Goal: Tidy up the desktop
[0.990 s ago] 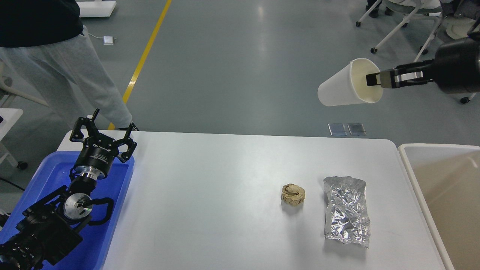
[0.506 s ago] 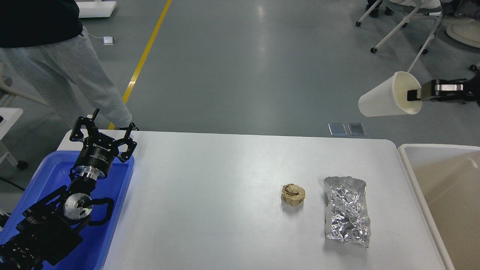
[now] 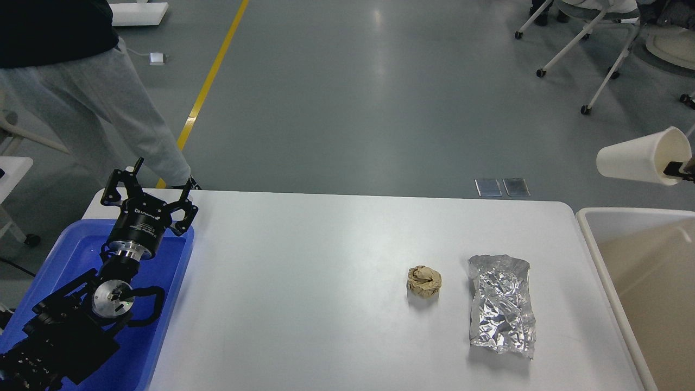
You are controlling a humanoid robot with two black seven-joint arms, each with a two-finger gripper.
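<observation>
The white desktop [image 3: 304, 282] fills the middle of the head view. On it lie a crumpled brown paper ball [image 3: 424, 281] and, to its right, a crumpled silver foil wrapper [image 3: 501, 306]. My left gripper [image 3: 145, 183] is open and empty above the far end of the blue tray [image 3: 163, 304] at the left. My right gripper [image 3: 677, 169] shows only as a dark fingertip at the right edge, shut on the rim of a white paper cup [image 3: 640, 158], held on its side in the air above the beige bin [image 3: 651, 282].
A person in grey trousers [image 3: 108, 108] stands beyond the table's far left corner. Wheeled chairs [image 3: 592, 49] stand at the far right on the grey floor. A yellow floor line [image 3: 212, 76] runs past the table.
My right gripper has carried the paper cup to the right and lower, from above the table's far right to over the beige bin. The left arm has not moved.
</observation>
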